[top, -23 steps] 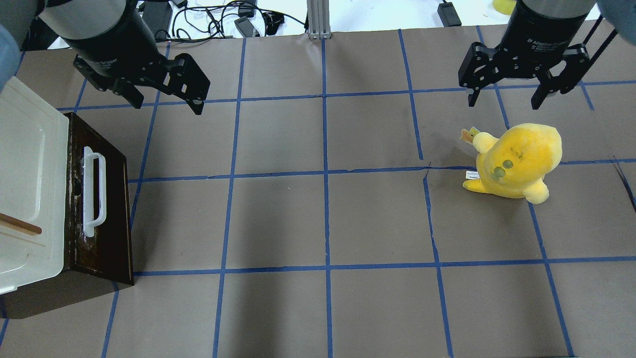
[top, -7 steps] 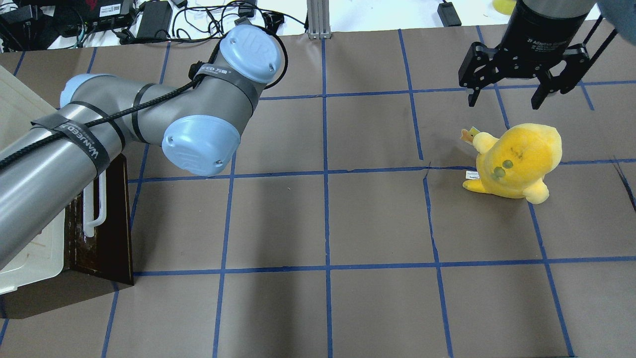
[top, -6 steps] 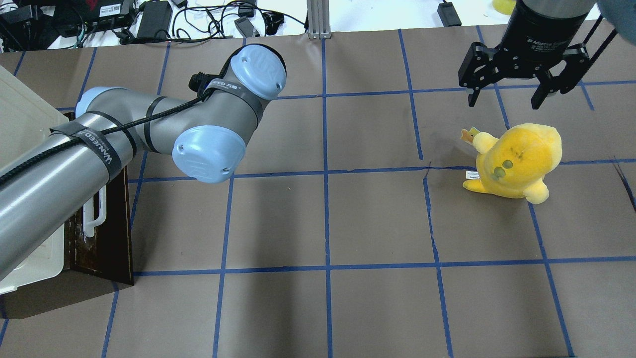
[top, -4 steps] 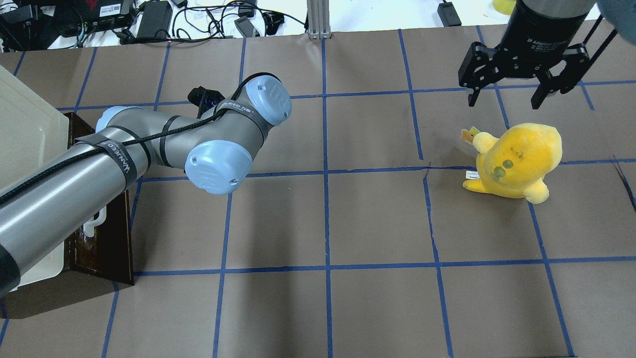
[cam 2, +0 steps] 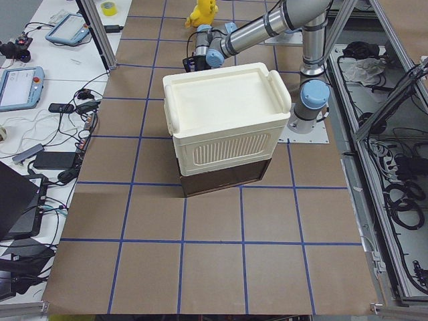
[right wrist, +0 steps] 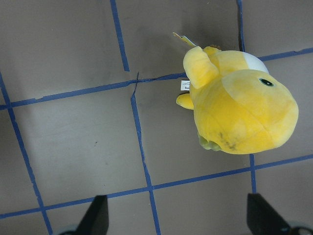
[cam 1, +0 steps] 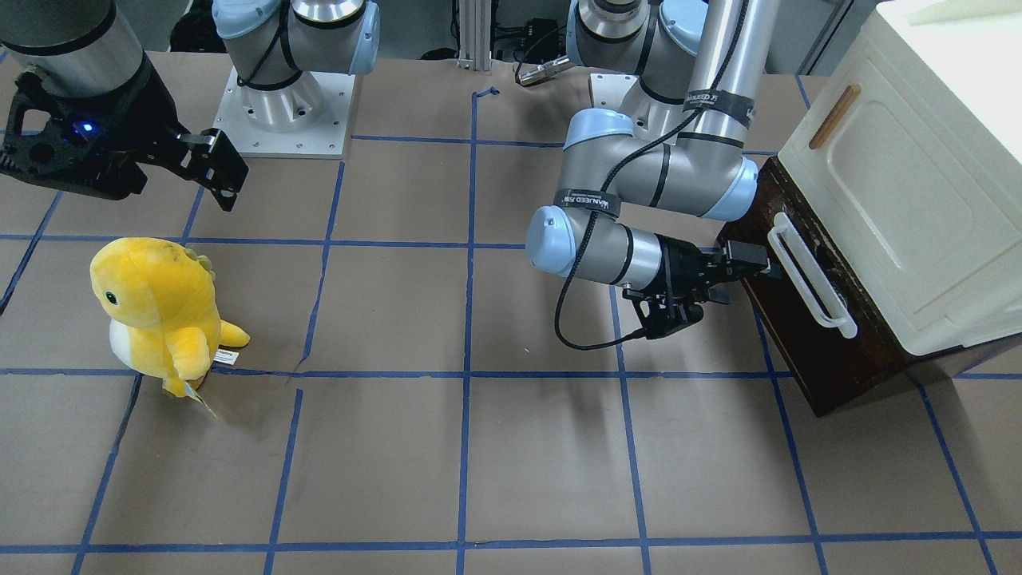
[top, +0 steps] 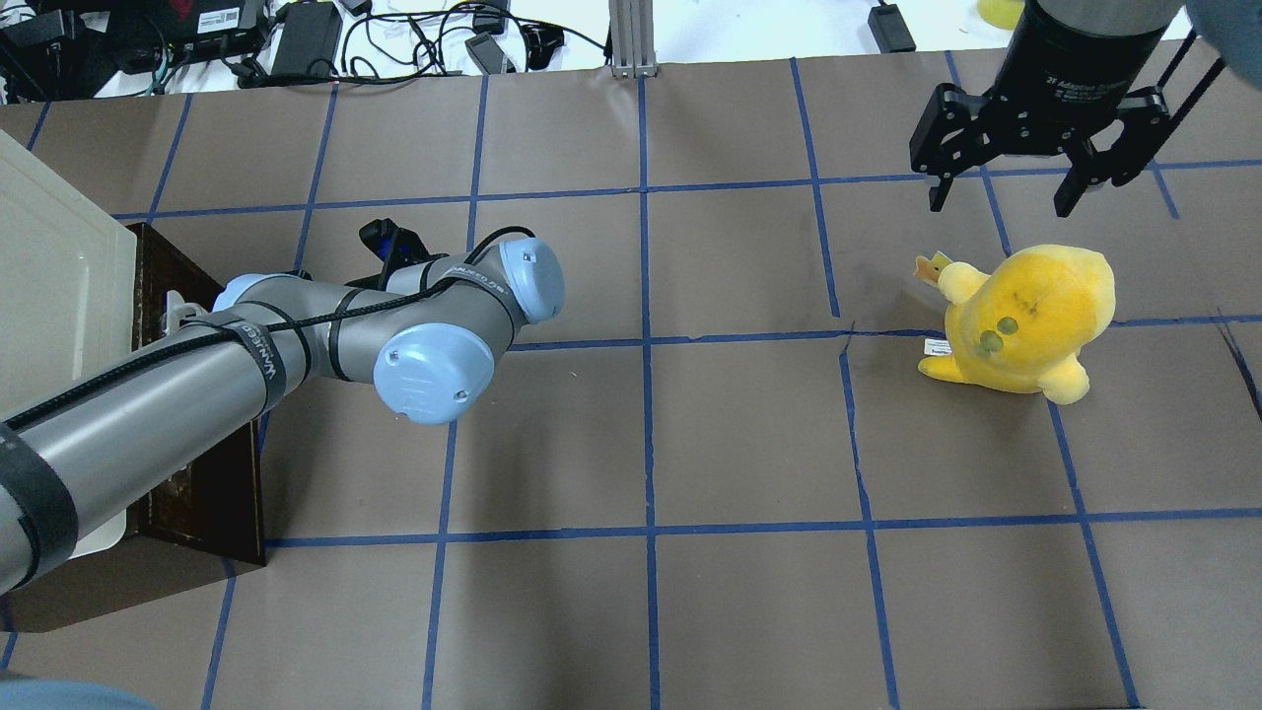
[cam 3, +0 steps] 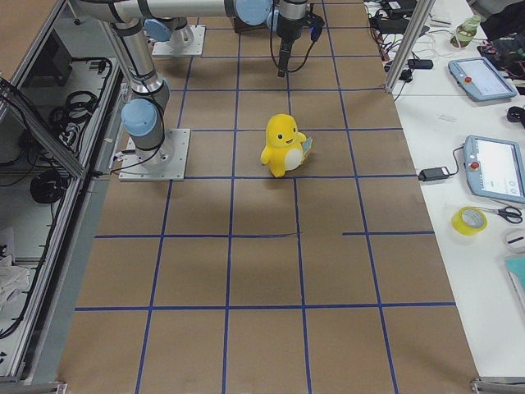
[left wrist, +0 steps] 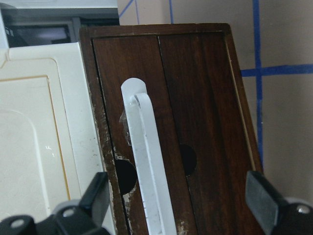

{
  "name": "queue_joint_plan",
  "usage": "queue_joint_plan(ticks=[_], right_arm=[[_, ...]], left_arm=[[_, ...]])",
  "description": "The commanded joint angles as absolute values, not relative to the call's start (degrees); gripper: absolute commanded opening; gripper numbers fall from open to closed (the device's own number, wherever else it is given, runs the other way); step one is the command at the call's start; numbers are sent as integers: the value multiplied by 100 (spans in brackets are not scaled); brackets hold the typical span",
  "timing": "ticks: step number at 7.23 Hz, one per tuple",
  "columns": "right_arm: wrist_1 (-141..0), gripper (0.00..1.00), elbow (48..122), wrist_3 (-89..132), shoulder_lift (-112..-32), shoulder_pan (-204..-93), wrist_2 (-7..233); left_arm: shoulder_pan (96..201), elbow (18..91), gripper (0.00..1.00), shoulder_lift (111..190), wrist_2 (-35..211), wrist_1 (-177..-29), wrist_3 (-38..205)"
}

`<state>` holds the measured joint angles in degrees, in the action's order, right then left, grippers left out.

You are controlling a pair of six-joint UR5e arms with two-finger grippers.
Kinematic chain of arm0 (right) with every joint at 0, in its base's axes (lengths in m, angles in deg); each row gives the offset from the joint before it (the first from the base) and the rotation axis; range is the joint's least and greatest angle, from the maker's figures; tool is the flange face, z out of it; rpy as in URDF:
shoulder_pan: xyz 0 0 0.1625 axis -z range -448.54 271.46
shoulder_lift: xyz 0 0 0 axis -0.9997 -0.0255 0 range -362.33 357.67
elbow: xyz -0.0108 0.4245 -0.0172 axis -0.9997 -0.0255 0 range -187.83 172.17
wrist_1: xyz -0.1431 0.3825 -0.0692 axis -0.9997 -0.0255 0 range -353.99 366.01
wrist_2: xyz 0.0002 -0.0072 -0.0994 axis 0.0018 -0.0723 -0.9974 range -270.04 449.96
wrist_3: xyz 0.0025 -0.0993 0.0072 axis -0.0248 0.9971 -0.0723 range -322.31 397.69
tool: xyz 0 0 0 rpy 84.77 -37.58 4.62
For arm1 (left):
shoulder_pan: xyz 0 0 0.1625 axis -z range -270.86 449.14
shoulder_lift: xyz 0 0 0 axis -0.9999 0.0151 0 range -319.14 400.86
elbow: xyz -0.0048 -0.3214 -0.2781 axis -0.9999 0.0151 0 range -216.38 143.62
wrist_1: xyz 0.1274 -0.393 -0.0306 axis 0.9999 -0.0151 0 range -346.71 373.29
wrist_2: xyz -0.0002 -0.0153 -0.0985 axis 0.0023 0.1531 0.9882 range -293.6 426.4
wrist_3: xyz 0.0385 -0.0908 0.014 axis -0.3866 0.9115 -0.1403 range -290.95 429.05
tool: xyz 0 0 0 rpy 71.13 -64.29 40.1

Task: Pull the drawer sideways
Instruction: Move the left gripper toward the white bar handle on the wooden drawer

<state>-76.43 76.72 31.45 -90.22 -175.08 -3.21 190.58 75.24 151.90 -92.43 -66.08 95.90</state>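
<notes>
Paper in brown, marked into squares by blue tape, is laid over the table (top: pixel 690 444). At the table's left end, at the left edge of the overhead view, a wide shallow drawer with a dark brown wooden front (cam 1: pixel 802 339) is seen at the base of a cream panelled plastic cabinet (cam 1: pixel 918 184). The cabinet's door carries a small wooden handle (cam 1: pixel 833 116). A long white bar handle (cam 1: pixel 810 275) is fixed across the drawer front (left wrist: pixel 205 98). In the left wrist view two dark round holes are shown in the wood, one on each side of this bar (left wrist: pixel 146 166). The left gripper (cam 1: pixel 750 267) is held level and pointed at the drawer front, close to the far end of the white bar. Its fingers (left wrist: pixel 95 200) are spread wide, and the bar is framed between them, nearer the left-hand finger in that view. Whether the bar is touched cannot be told. The drawer front appears flush with its dark case. The right gripper (top: pixel 998 202) is held above the table at the far right, pointed down, its fingers (right wrist: pixel 95 215) likewise spread with nothing between them. A yellow plush toy animal (top: pixel 1020 320) is stood upright on the paper just near of that gripper, well apart from the drawer.
</notes>
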Motion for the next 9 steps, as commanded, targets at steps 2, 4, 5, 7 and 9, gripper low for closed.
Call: queue_joint_plan(ticks=[2, 4, 5, 7, 9], right_arm=[[-7634, 100, 7672, 3145, -9022, -17511, -321], [-7643, 100, 7672, 3145, -9022, -17502, -321], [-7643, 100, 7672, 3145, -9022, -17511, -321], [-7643, 100, 7672, 3145, -9022, -17511, -321], [-7643, 100, 7672, 3145, -9022, -17511, -321]], left_arm=[[18652, 7612, 100, 15292, -9321, -6792, 9577], [18635, 7725, 98, 15380, -10030, -6914, 10110], [18634, 7752, 98, 15406, -10294, -6915, 10192], [18591, 7831, 96, 15477, -10375, -6898, 10516], [18512, 7831, 96, 15512, -10367, -6924, 10860]])
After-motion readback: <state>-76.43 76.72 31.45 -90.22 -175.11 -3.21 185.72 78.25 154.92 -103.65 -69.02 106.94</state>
